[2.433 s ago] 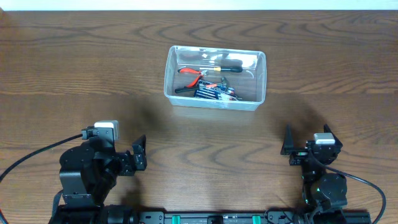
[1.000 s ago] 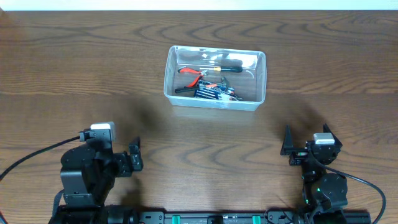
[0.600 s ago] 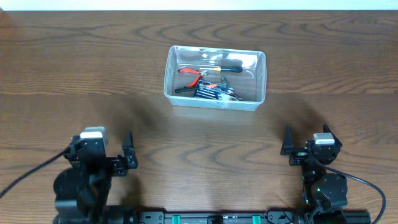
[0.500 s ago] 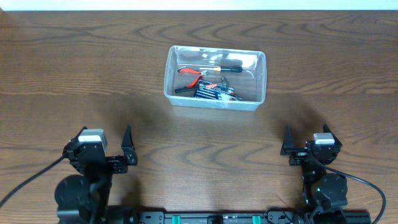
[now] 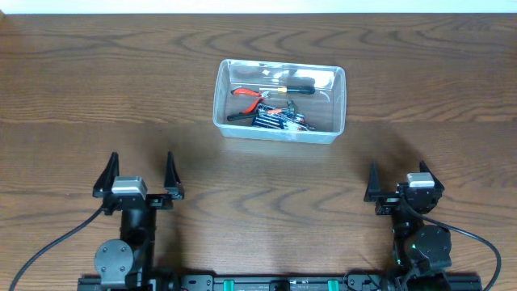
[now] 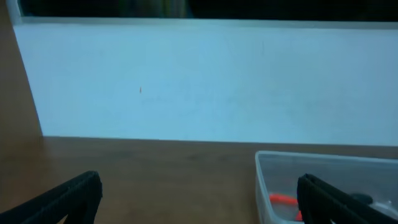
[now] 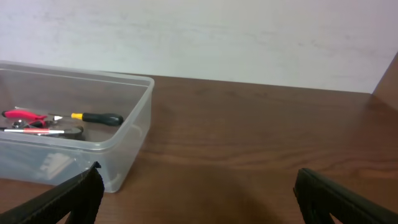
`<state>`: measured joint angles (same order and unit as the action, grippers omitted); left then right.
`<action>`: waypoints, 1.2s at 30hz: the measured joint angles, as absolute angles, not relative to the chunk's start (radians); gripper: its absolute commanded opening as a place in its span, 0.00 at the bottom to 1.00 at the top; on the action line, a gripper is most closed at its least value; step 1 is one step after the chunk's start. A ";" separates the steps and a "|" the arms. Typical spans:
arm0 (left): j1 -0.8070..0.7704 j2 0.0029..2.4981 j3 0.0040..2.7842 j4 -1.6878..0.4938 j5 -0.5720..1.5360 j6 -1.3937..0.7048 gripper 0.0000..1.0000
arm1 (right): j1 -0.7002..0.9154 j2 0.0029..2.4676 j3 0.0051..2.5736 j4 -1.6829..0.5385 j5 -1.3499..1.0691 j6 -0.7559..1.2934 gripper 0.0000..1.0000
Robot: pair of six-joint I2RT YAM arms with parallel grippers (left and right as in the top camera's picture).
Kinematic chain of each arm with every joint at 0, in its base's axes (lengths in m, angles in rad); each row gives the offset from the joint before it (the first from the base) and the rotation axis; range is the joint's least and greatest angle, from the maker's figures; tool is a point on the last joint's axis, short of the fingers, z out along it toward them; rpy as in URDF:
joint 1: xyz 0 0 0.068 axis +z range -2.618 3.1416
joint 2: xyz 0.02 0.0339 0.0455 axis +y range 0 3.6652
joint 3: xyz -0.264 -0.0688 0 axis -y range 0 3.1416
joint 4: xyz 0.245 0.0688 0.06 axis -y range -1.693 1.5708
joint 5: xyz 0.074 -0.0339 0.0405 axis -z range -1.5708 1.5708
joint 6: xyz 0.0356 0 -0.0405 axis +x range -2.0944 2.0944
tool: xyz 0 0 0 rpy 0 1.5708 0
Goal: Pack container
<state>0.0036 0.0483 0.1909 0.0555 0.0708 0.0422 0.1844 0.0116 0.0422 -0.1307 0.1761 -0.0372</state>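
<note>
Tools (image 5: 271, 109) lie in the container (image 5: 279, 133) as the left gripper (image 5: 138, 174) and right gripper (image 5: 397, 183) sit well clear of it, fingers spread and empty; packing looks finished, with no further pick apparently needed.

A dark brown table (image 5: 81, 81) with bold, wavy wood grain fills the overhead view. It is lit softly and evenly, with only faint, blurred shadows. Along its far edge stands a plain pale wall (image 6: 199, 87), bluish in the left wrist view and off-white in the right. A dark band (image 6: 249, 7) runs above the wall; what it is cannot be told. Brown side panels (image 7: 388, 74) border the wall at either end.
</note>
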 measured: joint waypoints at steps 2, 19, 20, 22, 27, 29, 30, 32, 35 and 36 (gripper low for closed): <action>0.004 0.025 0.147 0.088 0.071 0.042 0.98 | 0.184 0.012 0.042 -0.131 0.176 -0.037 0.99; 0.004 0.010 0.028 -0.038 0.085 -0.007 0.99 | 0.184 0.012 0.042 -0.131 0.176 -0.037 0.99; 0.004 0.010 0.028 -0.038 0.093 -0.010 0.98 | 0.184 0.012 0.042 -0.131 0.176 -0.037 0.99; 0.004 0.010 0.028 -0.038 0.102 -0.015 0.98 | 0.184 0.012 0.042 -0.131 0.176 -0.037 0.99; 0.004 0.010 0.028 -0.037 0.108 -0.025 0.98 | 0.184 0.012 0.042 -0.131 0.176 -0.037 0.99; 0.004 0.010 0.028 -0.037 0.114 -0.027 0.98 | 0.184 0.012 0.042 -0.131 0.176 -0.037 0.99; 0.002 0.010 0.028 -0.037 0.117 -0.027 0.98 | 0.184 0.012 0.042 -0.131 0.176 -0.037 0.99; -0.006 0.010 0.028 -0.036 0.122 -0.026 0.98 | 0.184 0.012 0.042 -0.131 0.176 -0.037 0.99; -0.033 0.010 0.028 -0.036 0.125 -0.023 0.98 | 0.184 0.012 0.042 -0.131 0.176 -0.037 0.99; -0.045 0.010 0.028 -0.035 0.127 -0.021 0.98 | 0.184 0.012 0.042 -0.131 0.176 -0.037 0.99</action>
